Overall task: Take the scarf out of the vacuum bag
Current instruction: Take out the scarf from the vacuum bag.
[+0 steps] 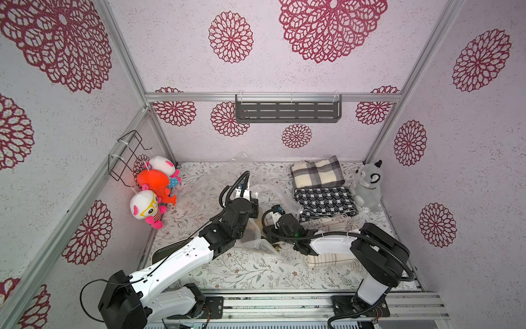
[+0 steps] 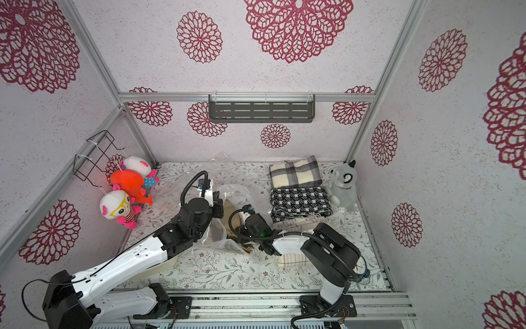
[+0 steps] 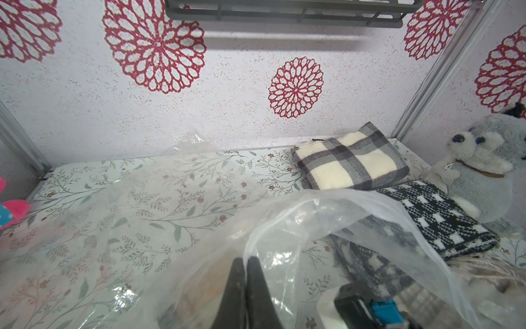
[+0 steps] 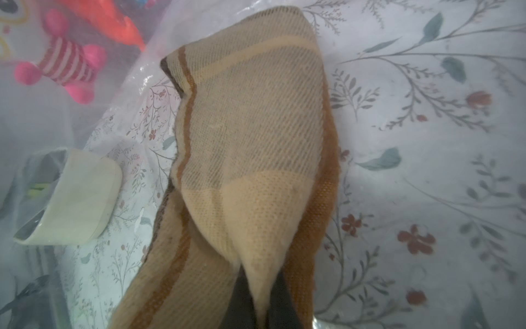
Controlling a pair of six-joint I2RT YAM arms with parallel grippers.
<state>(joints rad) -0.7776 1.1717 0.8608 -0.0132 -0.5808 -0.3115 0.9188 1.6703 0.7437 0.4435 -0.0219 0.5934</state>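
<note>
The right gripper [image 4: 262,299] pinched a fold of the scarf [image 4: 250,142], which looked soft and limp, inside the vacuum bag [image 3: 313,222]. The left gripper [image 3: 245,265], pressed together on the bag's slippery-looking film, likely anchored it.

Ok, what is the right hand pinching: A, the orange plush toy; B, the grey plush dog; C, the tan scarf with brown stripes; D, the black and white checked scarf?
C: in the right wrist view the right hand is shut on a fold of the tan scarf.
</note>
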